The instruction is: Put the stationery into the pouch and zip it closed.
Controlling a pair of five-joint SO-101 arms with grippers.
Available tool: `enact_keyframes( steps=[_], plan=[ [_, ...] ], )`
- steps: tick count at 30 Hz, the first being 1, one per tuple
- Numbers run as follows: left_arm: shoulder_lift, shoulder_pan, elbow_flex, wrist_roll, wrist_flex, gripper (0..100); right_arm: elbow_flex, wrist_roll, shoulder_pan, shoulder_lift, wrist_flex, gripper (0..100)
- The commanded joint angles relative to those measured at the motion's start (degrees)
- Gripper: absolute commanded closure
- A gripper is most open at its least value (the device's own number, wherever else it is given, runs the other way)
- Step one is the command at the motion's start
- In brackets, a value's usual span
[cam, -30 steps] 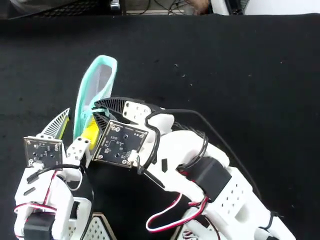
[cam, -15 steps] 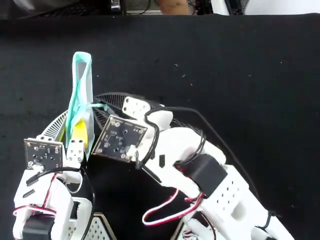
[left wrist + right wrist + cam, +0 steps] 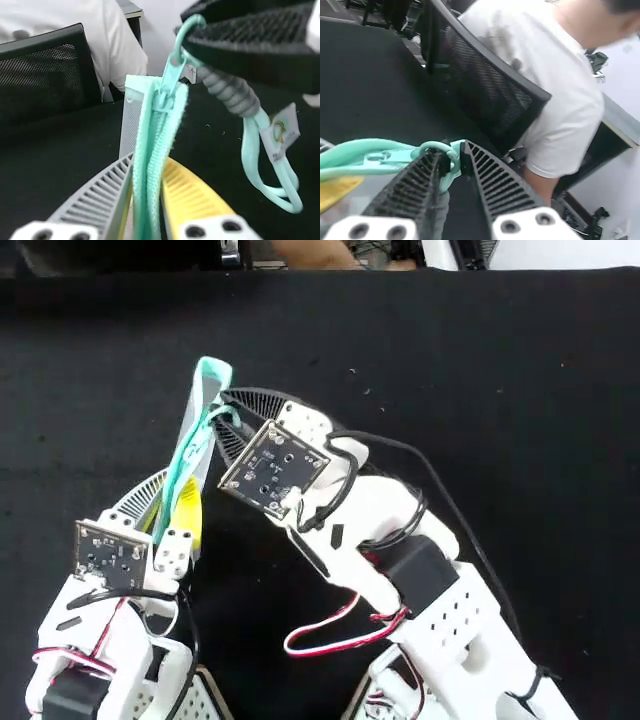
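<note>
The pouch (image 3: 197, 445), clear with a teal zipper, stands on edge and leans right. My left gripper (image 3: 172, 508) is shut on its lower part, grey finger on one side, yellow finger on the other. In the left wrist view those fingers (image 3: 100, 200) clamp the closed teal zipper band (image 3: 152, 150). My right gripper (image 3: 226, 416) is shut on the teal zipper pull (image 3: 440, 152) near the pouch's far end; its black fingers (image 3: 250, 45) hold the pull ring (image 3: 182, 37). A teal strap loop with a small tag (image 3: 275, 135) hangs below them. What is inside the pouch is hidden.
The black table (image 3: 500, 390) stretches wide to the right and to the far side of both arms. A black mesh chair (image 3: 485, 95) stands beyond the table's far edge. Both arm bodies crowd the near edge (image 3: 420, 610).
The right gripper has travelled away from the near edge along the zipper with the pull. The pouch turned from showing its flat side to standing edge-on, now leaning right. The left arm shifted slightly right.
</note>
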Motion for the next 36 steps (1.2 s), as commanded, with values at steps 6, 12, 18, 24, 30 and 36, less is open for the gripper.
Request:
enact_keyframes(
  steps=[6,12,18,24,30,36],
  plan=[
    [0.3,0.1,-1.8,-0.7,0.6,97,-0.9,-0.3,8.6,-0.3,-4.0,98.5],
    [0.3,0.0,-2.2,-0.7,0.7,97,-1.0,-0.1,11.3,4.4,-6.0,98.5],
    [0.3,-0.1,-2.2,-0.8,0.7,97,-1.3,-0.1,15.2,14.2,-11.3,98.5],
    [0.3,-0.1,-2.2,-0.8,0.7,97,-1.4,-0.1,17.7,21.5,-16.0,98.5],
    [0.2,-0.1,-2.2,-0.8,0.7,97,-4.4,-0.4,22.9,28.4,-18.0,98.5],
    [0.2,-0.1,-2.2,-0.8,0.7,97,-7.3,-0.4,24.4,35.0,-18.0,98.5]
  ],
)
